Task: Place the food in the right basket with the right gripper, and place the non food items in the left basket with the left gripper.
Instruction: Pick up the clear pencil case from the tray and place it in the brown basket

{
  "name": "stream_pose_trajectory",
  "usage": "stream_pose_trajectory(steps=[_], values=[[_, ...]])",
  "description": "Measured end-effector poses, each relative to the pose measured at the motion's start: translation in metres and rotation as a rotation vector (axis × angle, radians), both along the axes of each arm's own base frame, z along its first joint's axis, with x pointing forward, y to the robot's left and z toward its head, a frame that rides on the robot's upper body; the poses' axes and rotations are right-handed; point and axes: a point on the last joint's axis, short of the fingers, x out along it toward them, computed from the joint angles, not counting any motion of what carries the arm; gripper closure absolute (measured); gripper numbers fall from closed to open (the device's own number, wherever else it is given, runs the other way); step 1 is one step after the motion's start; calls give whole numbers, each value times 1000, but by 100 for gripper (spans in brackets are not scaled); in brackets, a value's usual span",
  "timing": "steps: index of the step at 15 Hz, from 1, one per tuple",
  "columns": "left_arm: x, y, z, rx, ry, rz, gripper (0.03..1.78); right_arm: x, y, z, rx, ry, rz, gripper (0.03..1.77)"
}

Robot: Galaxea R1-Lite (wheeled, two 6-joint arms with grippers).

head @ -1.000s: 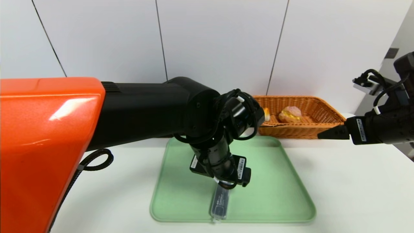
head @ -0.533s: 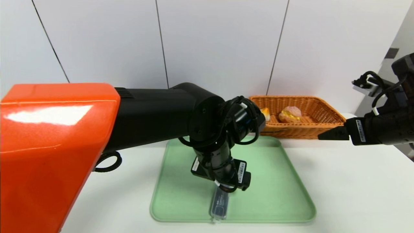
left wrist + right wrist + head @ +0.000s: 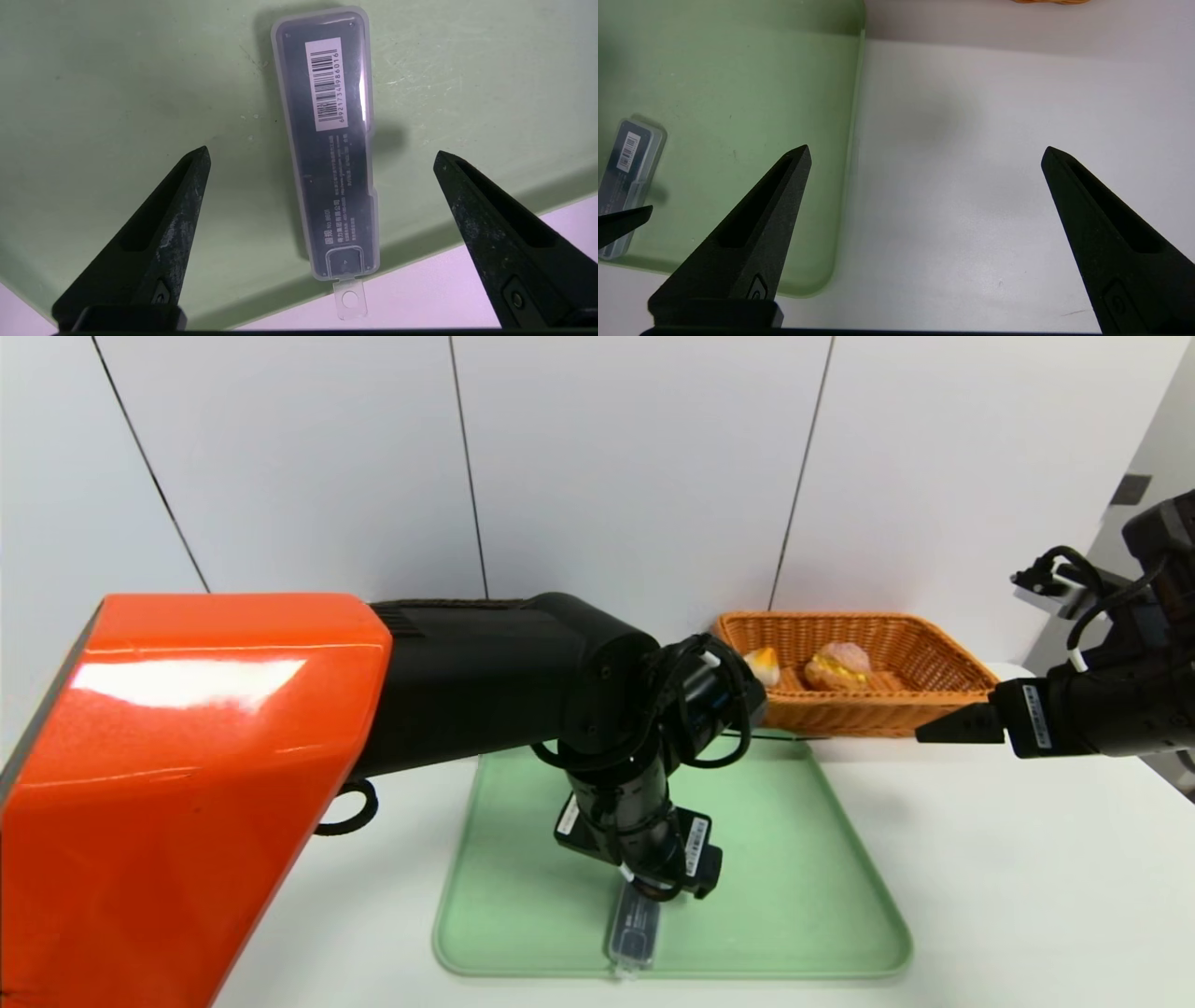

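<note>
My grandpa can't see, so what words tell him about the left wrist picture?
A slim grey see-through plastic case with a barcode lies on a pale green tray, its clear hanging tab past the tray's edge. The robot's black left gripper is wide open, one finger on each side, not touching it.

White table [image 3: 990, 877] under green tray [image 3: 784, 859] and orange basket [image 3: 868, 717]

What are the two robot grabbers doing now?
Left gripper: open, over the grey case, holding nothing.
Right gripper: open, off beside the green tray, holding nothing.
</note>
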Motion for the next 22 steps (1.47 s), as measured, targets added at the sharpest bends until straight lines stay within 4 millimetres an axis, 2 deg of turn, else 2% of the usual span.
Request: stream_pose_trajectory(steps=[22], values=[[0,-5,-10,19,15,-5,12,4,3,-3,-2,11,12,9]])
